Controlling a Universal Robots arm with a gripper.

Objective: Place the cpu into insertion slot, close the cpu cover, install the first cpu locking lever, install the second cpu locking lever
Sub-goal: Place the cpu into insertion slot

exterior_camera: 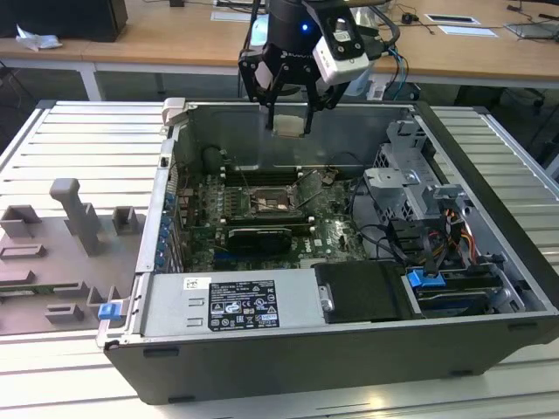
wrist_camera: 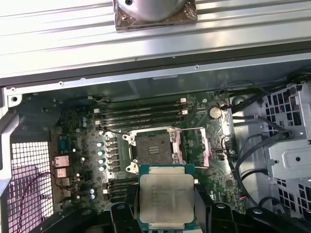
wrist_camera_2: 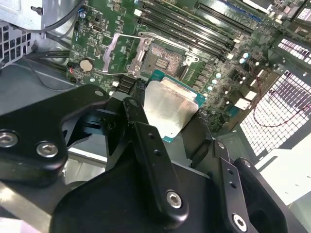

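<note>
My gripper (exterior_camera: 288,118) hangs above the open computer case, shut on the cpu (exterior_camera: 288,125), a small flat square chip with a silvery top. Both wrist views show the cpu (wrist_camera_2: 171,108) (wrist_camera: 166,196) clamped by its edges between the black fingers (wrist_camera_2: 141,131). Below it on the green motherboard lies the insertion slot (exterior_camera: 266,202) (wrist_camera: 153,148) (wrist_camera_2: 165,58), dark-centred and uncovered. The cpu cover (wrist_camera: 200,145) (wrist_camera_2: 124,51), a thin metal frame, is swung open beside the slot. The cpu is well above the slot, not touching the board.
Long memory slots (wrist_camera: 141,114) run beside the socket. A black graphics card (exterior_camera: 258,236), the power supply (exterior_camera: 236,305), a drive cage (exterior_camera: 410,175) and loose cables (exterior_camera: 393,240) crowd the case. A grey fixture block (exterior_camera: 61,253) lies at the exterior view's left.
</note>
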